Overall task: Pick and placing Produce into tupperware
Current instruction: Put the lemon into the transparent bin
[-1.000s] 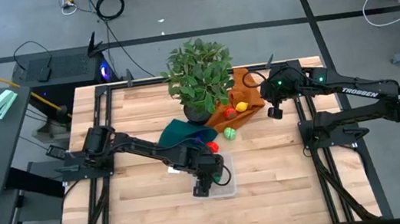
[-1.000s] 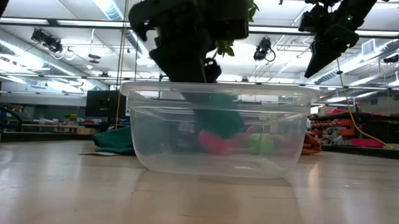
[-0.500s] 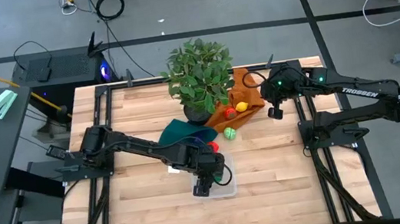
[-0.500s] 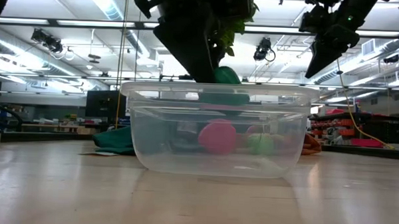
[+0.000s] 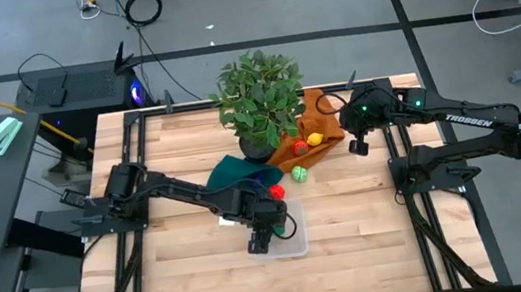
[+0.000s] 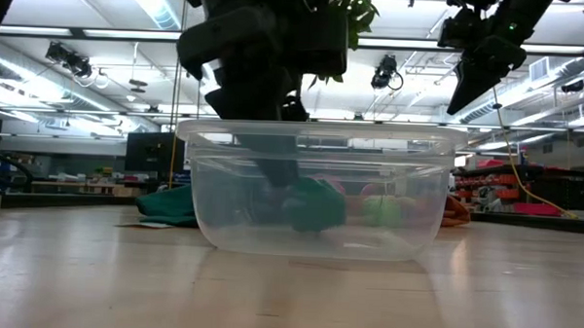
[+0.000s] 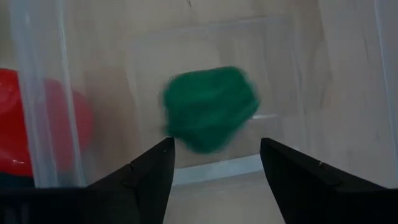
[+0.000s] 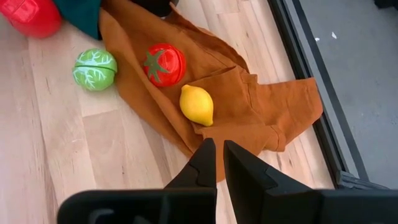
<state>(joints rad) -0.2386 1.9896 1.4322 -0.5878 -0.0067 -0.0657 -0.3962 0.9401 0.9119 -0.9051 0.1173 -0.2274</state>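
Note:
The tupperware (image 5: 293, 241), a clear rounded-square container, stands on the table's near middle and fills the low view (image 6: 320, 189). A green piece of produce (image 7: 210, 109) lies loose on its floor (image 6: 312, 206), blurred in the left wrist view. My left gripper (image 7: 217, 146) is open right above it, fingers reaching down past the rim (image 6: 272, 168), touching nothing. My right gripper (image 8: 219, 152) is shut and hangs in the air over the orange cloth (image 8: 249, 112) at the far right (image 5: 357, 143).
A red piece of produce (image 5: 277, 192) lies just outside the tupperware's far wall (image 7: 12, 130). A green cabbage (image 8: 94, 68), a tomato (image 8: 164, 64) and a lemon (image 8: 196, 104) lie by or on the orange cloth. A green cloth (image 5: 239, 174) and a potted plant (image 5: 256, 96) stand farther back.
Half a second ago the green produce was at rim height beside my left gripper's fingers; now it lies on the tupperware's floor, free of them. My left gripper has moved down, its fingers reaching below the rim. The right arm has kept still.

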